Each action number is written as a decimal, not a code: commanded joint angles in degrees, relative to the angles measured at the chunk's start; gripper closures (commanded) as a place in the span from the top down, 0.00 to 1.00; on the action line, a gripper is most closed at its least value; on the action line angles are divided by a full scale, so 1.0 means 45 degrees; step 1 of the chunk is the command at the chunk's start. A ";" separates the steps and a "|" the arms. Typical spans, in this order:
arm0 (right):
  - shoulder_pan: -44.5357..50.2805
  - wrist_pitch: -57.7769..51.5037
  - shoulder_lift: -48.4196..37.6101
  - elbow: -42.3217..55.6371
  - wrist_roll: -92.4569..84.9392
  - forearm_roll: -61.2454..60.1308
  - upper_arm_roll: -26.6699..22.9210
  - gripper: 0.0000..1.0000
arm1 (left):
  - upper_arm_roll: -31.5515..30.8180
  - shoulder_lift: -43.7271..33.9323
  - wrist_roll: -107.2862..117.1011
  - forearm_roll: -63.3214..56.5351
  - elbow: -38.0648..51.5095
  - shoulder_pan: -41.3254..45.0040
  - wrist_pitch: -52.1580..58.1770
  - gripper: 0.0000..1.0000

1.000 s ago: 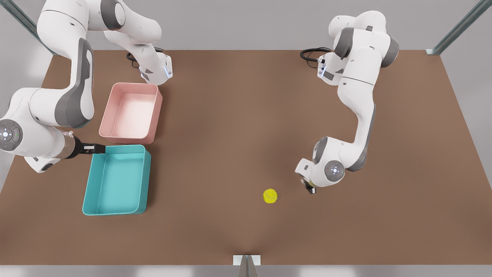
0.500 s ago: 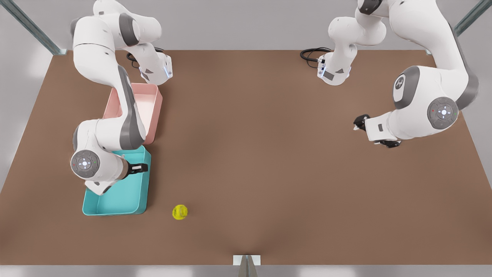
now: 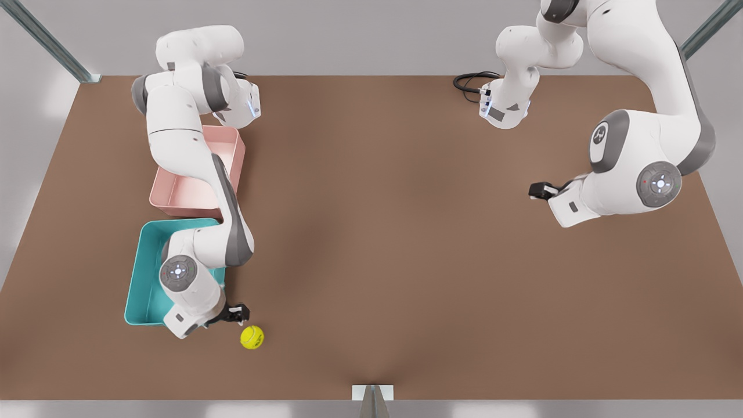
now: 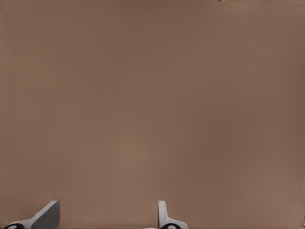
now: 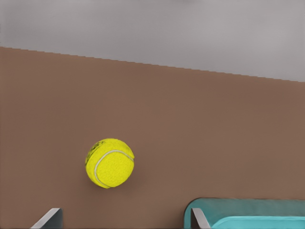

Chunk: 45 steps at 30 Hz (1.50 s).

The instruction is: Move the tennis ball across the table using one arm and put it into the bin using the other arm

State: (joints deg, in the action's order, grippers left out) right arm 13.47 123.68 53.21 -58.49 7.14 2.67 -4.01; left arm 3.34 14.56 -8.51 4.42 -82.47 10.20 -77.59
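— Which step?
— Pickup. My right gripper [image 3: 238, 314], fingers spread, hovers beside the ball [image 3: 252, 337] on the table [image 3: 406, 203] near the bin's [image 3: 142, 273] front corner.
— Next?
— Descend, pinch, drop in. Left gripper [image 3: 537, 190] waits, spread.

No word or number to read anywhere, I'm checking as I go. One sign does show: a small white emblem [image 3: 600, 136] on the grey elbow cover of my left arm [image 3: 638, 168], over the table at the front view's right; its shape is too small to make out. Dark triangle marks [image 3: 514, 107] sit on both arm bases at the far edge. On the tennis ball [image 5: 110, 163], near the front edge, there's a dark smudge beside the seam in the right wrist view: print perhaps, but I cannot read it.
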 commanded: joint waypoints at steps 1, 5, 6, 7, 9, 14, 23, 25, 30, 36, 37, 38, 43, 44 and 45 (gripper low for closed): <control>0.0054 0.2865 0.0812 0.0420 0.1011 -0.0026 -0.0008 1.00 | 0.0001 -0.0013 0.3005 -0.0005 -0.0013 0.0000 -0.0082 1.00; 0.0308 0.4820 0.2024 0.0909 0.0972 -0.0026 -0.0223 1.00 | 0.0001 -0.0013 0.3005 -0.0005 -0.0033 0.0000 -0.0140 1.00; 0.0308 0.5307 0.2219 0.1006 0.0972 -0.0026 -0.0243 1.00 | 0.0001 -0.0013 0.3005 -0.0005 -0.0053 0.0000 -0.0140 1.00; 0.0308 0.5777 0.2415 0.1026 0.0972 -0.0026 -0.0243 1.00 | 0.0001 -0.0013 0.3005 -0.0005 -0.0053 0.0000 -0.0140 1.00; 0.0308 0.6188 0.2845 0.1436 0.0972 -0.0026 -0.0321 1.00 | 0.0001 -0.0013 0.3005 -0.0005 -0.0053 0.0000 -0.0121 1.00; 0.0307 0.6676 0.3079 0.1299 0.0972 -0.0046 -0.0360 1.00 | -0.0018 0.0006 0.3005 -0.0005 -0.0189 0.0000 -0.0121 1.00; 0.0424 0.6852 0.1477 -0.1806 0.1011 -0.0104 -0.0340 1.00 | 0.0001 0.0124 0.3005 -0.0005 -0.0189 0.0000 -0.0218 1.00; 0.0659 0.6969 0.1516 -0.1826 0.1128 -0.0182 -0.0340 1.00 | 0.0001 0.0163 0.3005 -0.0005 -0.0189 0.0000 -0.0218 1.00; 0.0796 0.7204 0.1634 -0.1884 0.1129 -0.0163 -0.0340 1.00 | 0.0001 0.0182 0.3005 -0.0025 -0.0189 0.0000 -0.0218 1.00; 0.0562 0.7868 0.1653 -0.2353 0.0972 -0.0085 -0.0360 1.00 | 0.0001 0.0182 0.3005 -0.0025 -0.0189 0.0000 -0.0218 1.00; 0.0562 0.7868 0.1653 -0.2353 0.0972 -0.0104 -0.0360 1.00 | 0.0001 0.0182 0.3005 -0.0025 -0.0189 0.0000 -0.0218 1.00; 0.0562 0.7868 0.1673 -0.2353 0.0972 -0.0104 -0.0360 1.00 | -0.0018 0.0182 0.3005 -0.0025 -0.0189 0.0000 -0.0218 1.00; 0.0581 0.7907 0.1946 -0.2334 0.1031 -0.0124 -0.0360 1.00 | -0.0018 0.0182 0.3005 -0.0025 -0.0189 0.0000 -0.0257 1.00; 0.0562 0.7926 0.1985 -0.2314 0.0992 -0.0104 -0.0360 1.00 | 0.0001 0.0182 0.3005 -0.0005 -0.0189 0.0019 -0.0277 1.00; 0.0562 0.7946 0.1985 -0.2334 0.0972 -0.0124 -0.0340 1.00 | -0.0019 0.0202 0.3005 -0.0025 -0.0189 0.0000 -0.0277 1.00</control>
State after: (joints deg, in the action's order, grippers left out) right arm 16.01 158.81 62.23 -69.02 11.72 2.19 -5.61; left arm 3.27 15.50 3.91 4.35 -83.34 10.22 -78.71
